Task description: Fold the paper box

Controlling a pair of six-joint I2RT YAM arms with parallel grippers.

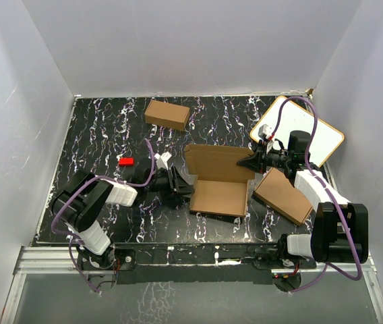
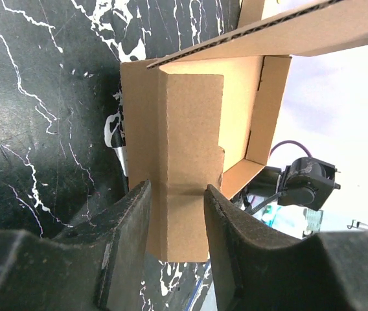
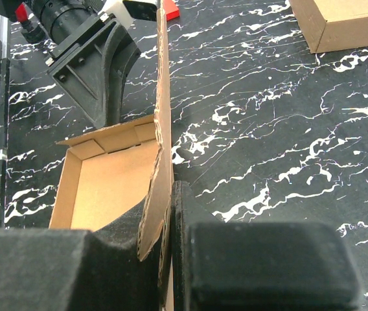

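Filling the middle of the overhead view, the black marbled counter (image 1: 97,121) carries everything. The paper box (image 1: 218,182) lies open at the middle of the counter, tray flat and lid standing on its far side. A white board (image 1: 299,131) rests in the far right corner of the counter, a flat brown carton (image 1: 283,196) lies toward its right edge, and a smaller carton (image 1: 167,114) sits near its far edge. The right claw (image 3: 164,201) is pressed together on the right part of the box's lid, which stands on edge between the fingers. The left claw (image 2: 177,191) is spread, with one finger on each side of the left flap, and I see no firm grip there. I judge that the step in hand is raising the side walls. To do it well, the right claw should only steady the lid while the left one bends its flap slowly along the scored crease, so that the tray does not slide. A small red block (image 1: 126,161) sits left of the middle of the counter.
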